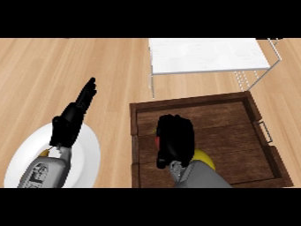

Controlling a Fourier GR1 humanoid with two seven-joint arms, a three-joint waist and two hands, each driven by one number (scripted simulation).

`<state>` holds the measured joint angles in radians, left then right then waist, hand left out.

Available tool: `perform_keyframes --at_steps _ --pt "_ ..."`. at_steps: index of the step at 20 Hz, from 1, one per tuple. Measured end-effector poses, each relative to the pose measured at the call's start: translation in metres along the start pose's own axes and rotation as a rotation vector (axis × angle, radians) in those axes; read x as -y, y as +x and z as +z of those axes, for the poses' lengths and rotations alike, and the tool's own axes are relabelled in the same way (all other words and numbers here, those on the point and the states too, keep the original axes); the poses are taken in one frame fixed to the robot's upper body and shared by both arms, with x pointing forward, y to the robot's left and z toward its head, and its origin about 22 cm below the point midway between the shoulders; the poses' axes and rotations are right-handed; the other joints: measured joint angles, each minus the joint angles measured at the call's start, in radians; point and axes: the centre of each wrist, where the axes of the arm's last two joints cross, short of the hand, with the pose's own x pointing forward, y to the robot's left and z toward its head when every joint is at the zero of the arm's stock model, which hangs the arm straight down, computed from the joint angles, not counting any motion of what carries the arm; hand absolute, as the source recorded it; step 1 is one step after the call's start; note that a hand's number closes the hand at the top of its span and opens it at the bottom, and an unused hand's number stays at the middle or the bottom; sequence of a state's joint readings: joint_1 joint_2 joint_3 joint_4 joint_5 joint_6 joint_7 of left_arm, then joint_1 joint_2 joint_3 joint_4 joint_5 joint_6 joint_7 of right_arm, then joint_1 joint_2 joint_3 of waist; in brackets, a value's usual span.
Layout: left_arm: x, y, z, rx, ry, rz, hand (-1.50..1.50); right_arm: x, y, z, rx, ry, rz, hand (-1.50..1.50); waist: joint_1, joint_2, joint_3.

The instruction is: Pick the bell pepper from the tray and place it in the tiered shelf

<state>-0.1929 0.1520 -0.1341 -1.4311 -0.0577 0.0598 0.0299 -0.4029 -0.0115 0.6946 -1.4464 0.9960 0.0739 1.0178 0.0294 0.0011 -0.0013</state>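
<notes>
Resting in tray (244, 110), bell pepper (158, 140), seemingly grasped

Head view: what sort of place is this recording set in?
Probably a kitchen counter: a light wooden top carries a dark wooden tray, a white wire tiered shelf and a white plate.

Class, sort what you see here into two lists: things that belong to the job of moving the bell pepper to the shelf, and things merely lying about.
Belongs to the job:
- brown wooden tray
- white wire tiered shelf
- red bell pepper, mostly hidden
- right hand, curled over the pepper

Lying about:
- round white plate
- yellow item in the tray
- left hand, open over the plate
</notes>
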Motion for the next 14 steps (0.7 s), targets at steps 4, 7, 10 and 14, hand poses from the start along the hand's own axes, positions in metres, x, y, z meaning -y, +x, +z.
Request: perform_keyframes --at_steps 4,7,10,14 --pt "-0.001 0.001 -0.005 0.009 -0.001 -0.002 0.0 -0.005 0.024 0.023 0.122 0.05 -0.09 1.5 0.013 0.003 0.001" --pt "0.005 0.001 -0.005 0.013 -0.01 0.0 0.0 0.005 0.037 0.035 0.197 0.023 -0.198 1.5 0.017 0.002 0.001" --pt "0.009 0.001 -0.004 0.007 -0.007 0.002 0.0 0.024 0.045 0.046 0.266 -0.043 -0.338 1.5 0.013 -0.001 0.002" --pt "0.003 0.0 -0.005 0.002 0.003 -0.001 0.0 0.049 0.057 0.057 0.346 -0.152 -0.421 1.5 0.002 -0.005 0.001"
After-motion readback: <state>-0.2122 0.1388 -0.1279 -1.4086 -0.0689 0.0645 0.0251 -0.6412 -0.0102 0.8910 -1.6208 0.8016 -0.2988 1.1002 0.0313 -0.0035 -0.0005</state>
